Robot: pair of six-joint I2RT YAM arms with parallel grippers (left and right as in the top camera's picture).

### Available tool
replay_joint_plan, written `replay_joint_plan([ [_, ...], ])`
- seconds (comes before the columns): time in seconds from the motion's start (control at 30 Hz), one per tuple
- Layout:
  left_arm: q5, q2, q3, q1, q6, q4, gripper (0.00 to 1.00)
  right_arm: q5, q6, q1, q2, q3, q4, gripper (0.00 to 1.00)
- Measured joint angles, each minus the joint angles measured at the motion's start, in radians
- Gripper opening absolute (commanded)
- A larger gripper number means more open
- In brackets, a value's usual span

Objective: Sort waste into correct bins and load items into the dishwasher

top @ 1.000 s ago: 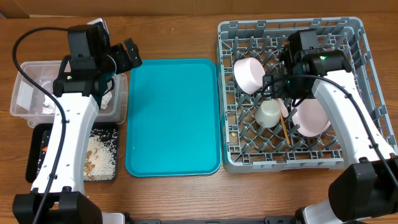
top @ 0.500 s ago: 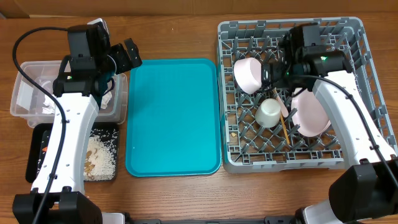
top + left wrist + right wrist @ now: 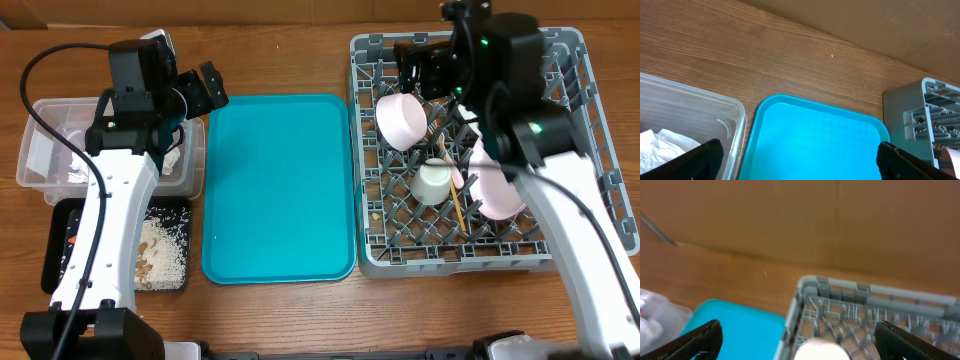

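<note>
A flat tray [image 3: 278, 190] lies mid-table [image 3: 280, 60]. Near the table's left edge sits a tub [image 3: 35, 160] with napkins [image 3: 76, 172] in it. Directly in front of it, a shallow tray [image 3: 50, 255] holds food scraps [image 3: 165, 250]. A dish rack [image 3: 460, 262] fills the right side, just beside the flat tray. Inside it a bowl [image 3: 400, 120] stands behind a cup [image 3: 433, 183], with a stick [image 3: 458, 208] and a plate [image 3: 500, 190] to the cup's right.

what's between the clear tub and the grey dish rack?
Just the flat teal tray, with nothing on it. The overhead view shows the whole stretch; the left wrist view catches its top edge.
</note>
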Motion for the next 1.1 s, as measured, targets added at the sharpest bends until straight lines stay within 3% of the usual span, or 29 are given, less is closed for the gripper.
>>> replay_joint_plan([
  [0.47,0.0,0.0,0.0,0.0,0.0,0.0,1.0,0.005,-0.027,0.002,-0.481,-0.095,-0.019,1.0],
  [1.1,0.0,0.0,0.0,0.0,0.0,0.0,1.0,0.022,0.013,-0.088,-1.287,-0.977,0.292,1.0],
])
